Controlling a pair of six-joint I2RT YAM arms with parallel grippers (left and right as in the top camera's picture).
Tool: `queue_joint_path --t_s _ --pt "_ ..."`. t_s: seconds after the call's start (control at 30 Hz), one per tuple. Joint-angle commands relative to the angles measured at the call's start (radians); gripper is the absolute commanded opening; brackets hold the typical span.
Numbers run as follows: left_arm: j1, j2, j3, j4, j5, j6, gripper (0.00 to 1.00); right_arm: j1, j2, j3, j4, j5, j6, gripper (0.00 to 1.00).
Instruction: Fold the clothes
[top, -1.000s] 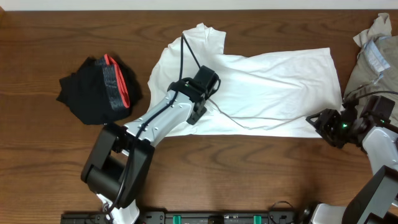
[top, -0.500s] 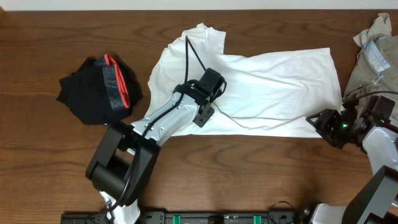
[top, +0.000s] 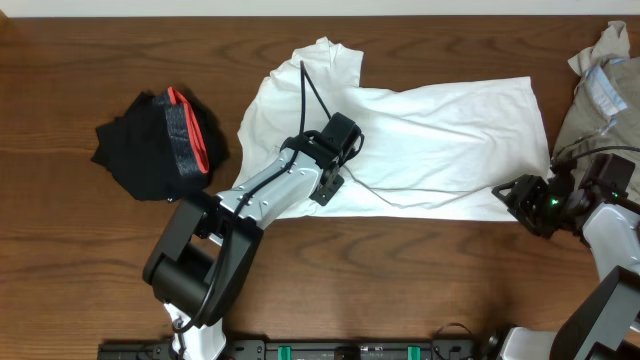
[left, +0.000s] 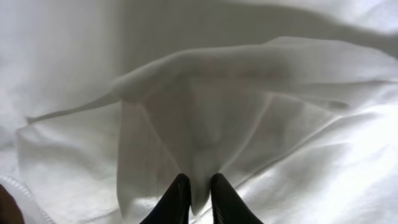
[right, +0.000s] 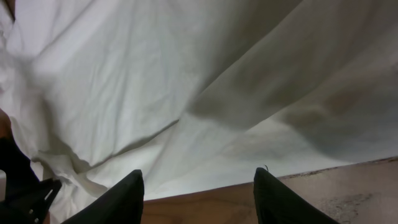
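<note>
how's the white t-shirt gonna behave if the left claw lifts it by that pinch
Likely floppy: the white t-shirt tents into soft creases where the left claw pinches it, so it should drape, not hold shape. Probably light, being thin cloth. The spread-out rest would likely drag across the table.

My dark wooden desk (top: 60, 250), with three garments lying on it.
In front of me a white T-shirt (top: 440, 140) is spread rumpled across the middle, and bare wood shows all along the near edge below it. Close beside it on my left, a black garment (top: 140, 150) with a grey-and-red band lies crumpled in a heap. At my far right a khaki-beige garment (top: 600, 90) sits bunched just beside the T-shirt's edge, partly cut off by the frame.
</note>
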Motion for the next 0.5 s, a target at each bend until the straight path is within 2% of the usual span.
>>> queue_joint_path --t_s 0.0,0.3,0.47 --pt "0.002 -0.003 0.002 -0.004 -0.064 0.005 0.13 0.007 0.004 0.013 0.0 -0.004 -0.012 0.56" --pt "0.003 -0.037 0.029 0.01 -0.101 0.133 0.06 0.007 0.004 0.013 0.002 -0.004 -0.012 0.56" --pt "0.003 -0.037 0.03 0.076 -0.19 0.164 0.06 0.007 0.004 0.013 0.004 -0.004 -0.012 0.57"
